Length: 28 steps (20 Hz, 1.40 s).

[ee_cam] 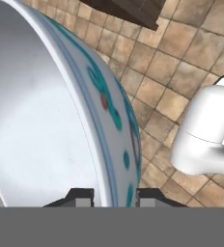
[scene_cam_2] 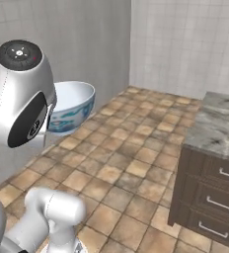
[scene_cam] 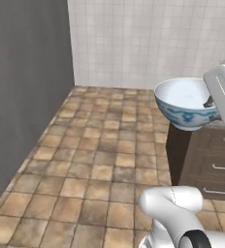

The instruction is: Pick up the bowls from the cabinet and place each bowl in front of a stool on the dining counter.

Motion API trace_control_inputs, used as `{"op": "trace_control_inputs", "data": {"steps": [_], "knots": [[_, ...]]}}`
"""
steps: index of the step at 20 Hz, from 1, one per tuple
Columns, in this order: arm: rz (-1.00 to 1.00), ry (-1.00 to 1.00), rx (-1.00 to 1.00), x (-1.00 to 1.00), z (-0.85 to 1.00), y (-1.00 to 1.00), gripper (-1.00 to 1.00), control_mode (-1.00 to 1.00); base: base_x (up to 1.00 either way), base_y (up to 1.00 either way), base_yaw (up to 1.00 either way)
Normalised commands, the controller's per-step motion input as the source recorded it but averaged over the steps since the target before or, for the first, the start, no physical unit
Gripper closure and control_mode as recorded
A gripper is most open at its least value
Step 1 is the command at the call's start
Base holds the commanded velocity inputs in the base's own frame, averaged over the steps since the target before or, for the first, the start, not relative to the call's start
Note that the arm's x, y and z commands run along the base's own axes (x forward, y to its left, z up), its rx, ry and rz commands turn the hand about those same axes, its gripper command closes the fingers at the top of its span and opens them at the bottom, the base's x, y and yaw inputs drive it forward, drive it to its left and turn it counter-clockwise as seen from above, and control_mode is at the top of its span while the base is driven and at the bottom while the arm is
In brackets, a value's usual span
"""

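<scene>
A white bowl with a blue floral pattern point(scene_cam: 183, 103) hangs in the air above the tiled floor, roughly level. My gripper point(scene_cam: 211, 102) is shut on its right rim. In the right base view the bowl point(scene_cam_2: 73, 105) shows its white inside, and the arm's big joint covers its left part. In the hand view the bowl's rim point(ee_cam: 111, 144) runs down between the two dark fingertips point(ee_cam: 83, 195), one inside and one outside the wall, with my gripper point(ee_cam: 114, 195) clamped on it.
A brown drawer unit point(scene_cam: 206, 160) with silver handles and a grey marbled stone top point(scene_cam_2: 219, 126) stands to the right. A dark grey wall point(scene_cam: 22, 97) is on the left and a tiled wall point(scene_cam: 143, 38) behind. Brown floor tiles point(scene_cam: 95, 160) lie open between them.
</scene>
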Motion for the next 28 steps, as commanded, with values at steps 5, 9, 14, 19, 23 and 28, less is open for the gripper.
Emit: {"op": "trace_control_inputs", "data": {"steps": [5, 9, 14, 19, 23, 28], "knots": [[0.0, 0.0, 0.0, 0.0, 0.0, 0.0, 1.0, 1.0, 1.0, 1.0, -0.44], [0.0, 0.0, 0.0, 0.0, 0.0, 0.0, 1.0, 1.0, 1.0, 1.0, -0.44], [0.0, 0.0, 0.0, 0.0, 0.0, 0.0, 1.0, 1.0, 1.0, 1.0, -0.48], [0.0, 0.0, 0.0, 0.0, 0.0, 0.0, 1.0, 1.0, 1.0, 1.0, -0.51], [0.0, 0.0, 0.0, 0.0, 0.0, 0.0, 1.0, 1.0, 1.0, 1.0, -0.52], [0.0, 0.0, 0.0, 0.0, 0.0, 0.0, 1.0, 1.0, 1.0, 1.0, -0.51]]}}
